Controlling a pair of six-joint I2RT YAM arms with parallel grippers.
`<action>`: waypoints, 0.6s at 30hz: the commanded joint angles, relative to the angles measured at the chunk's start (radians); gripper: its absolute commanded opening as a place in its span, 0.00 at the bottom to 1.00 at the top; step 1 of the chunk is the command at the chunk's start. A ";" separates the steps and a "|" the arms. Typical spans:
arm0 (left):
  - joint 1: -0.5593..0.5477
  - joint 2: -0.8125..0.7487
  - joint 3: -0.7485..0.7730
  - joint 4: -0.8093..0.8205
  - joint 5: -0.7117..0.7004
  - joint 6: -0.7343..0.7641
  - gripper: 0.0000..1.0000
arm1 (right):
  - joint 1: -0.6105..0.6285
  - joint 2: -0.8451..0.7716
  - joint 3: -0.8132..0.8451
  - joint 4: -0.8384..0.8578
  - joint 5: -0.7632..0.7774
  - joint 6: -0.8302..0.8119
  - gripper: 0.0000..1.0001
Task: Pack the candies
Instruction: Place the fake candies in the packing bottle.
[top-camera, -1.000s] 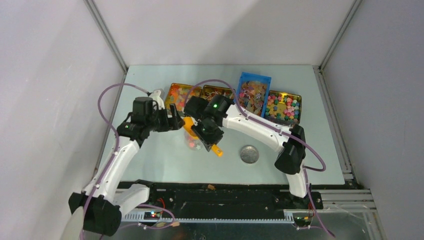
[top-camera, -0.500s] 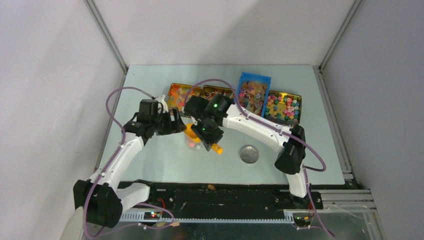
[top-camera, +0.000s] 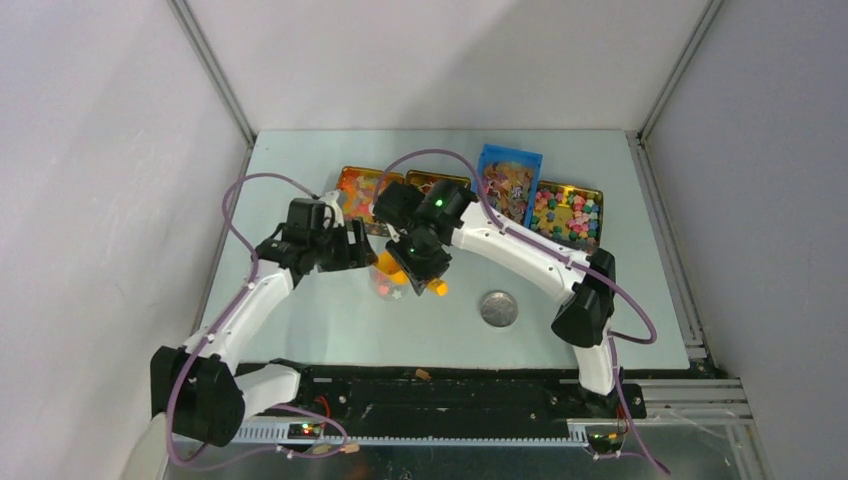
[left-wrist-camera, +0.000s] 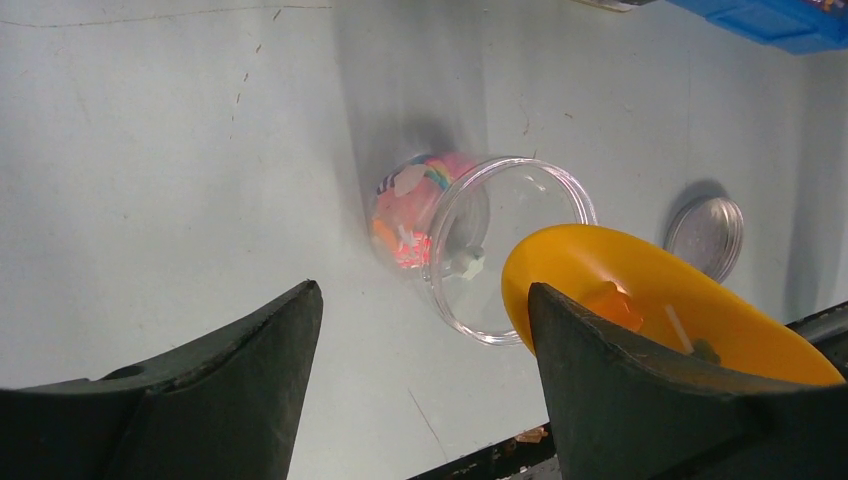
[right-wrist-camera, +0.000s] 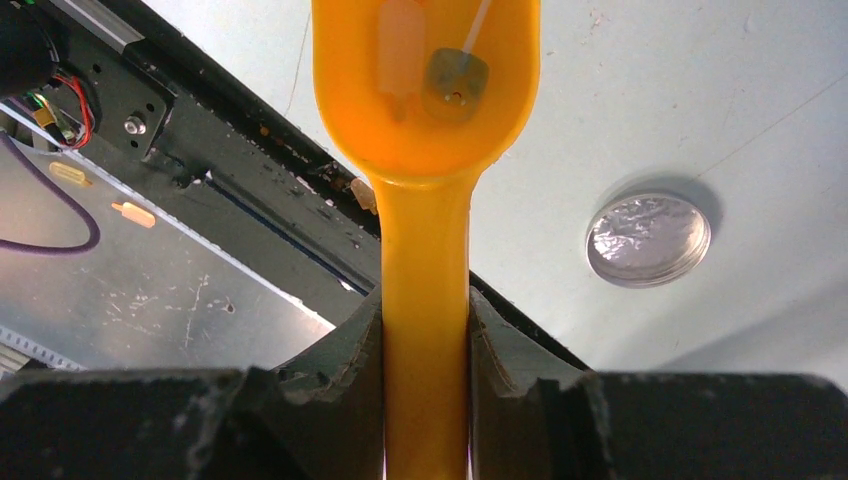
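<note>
A clear jar (left-wrist-camera: 505, 250) stands on the table, a few candies (left-wrist-camera: 410, 205) in its bottom; it also shows in the top view (top-camera: 386, 288). My right gripper (right-wrist-camera: 425, 312) is shut on the handle of an orange scoop (right-wrist-camera: 425, 240). Its bowl (left-wrist-camera: 650, 300) holds a few candies (left-wrist-camera: 612, 305) just beside the jar's mouth. My left gripper (left-wrist-camera: 422, 300) (top-camera: 355, 245) is open and empty, its fingers apart just left of the jar. More candies fill the trays at the back (top-camera: 568, 212).
A round silver lid (top-camera: 498, 308) lies right of the jar, also in the right wrist view (right-wrist-camera: 648, 240). Three metal tins (top-camera: 343, 170) and a blue tray (top-camera: 534, 158) line the back. The black front rail (top-camera: 450, 385) edges the table.
My left gripper has moved down, closer to the table. My right gripper has turned the scoop, its handle end swinging back a little while the bowl stays by the jar.
</note>
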 joint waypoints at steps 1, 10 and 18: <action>-0.018 0.008 0.011 0.010 -0.027 0.009 0.82 | -0.008 -0.067 0.057 -0.007 0.023 0.009 0.00; -0.045 0.030 0.009 0.012 -0.056 0.011 0.82 | -0.018 -0.037 0.111 -0.030 0.017 0.003 0.00; -0.047 0.018 0.024 0.002 -0.078 0.024 0.84 | -0.025 0.005 0.142 -0.101 -0.005 -0.020 0.00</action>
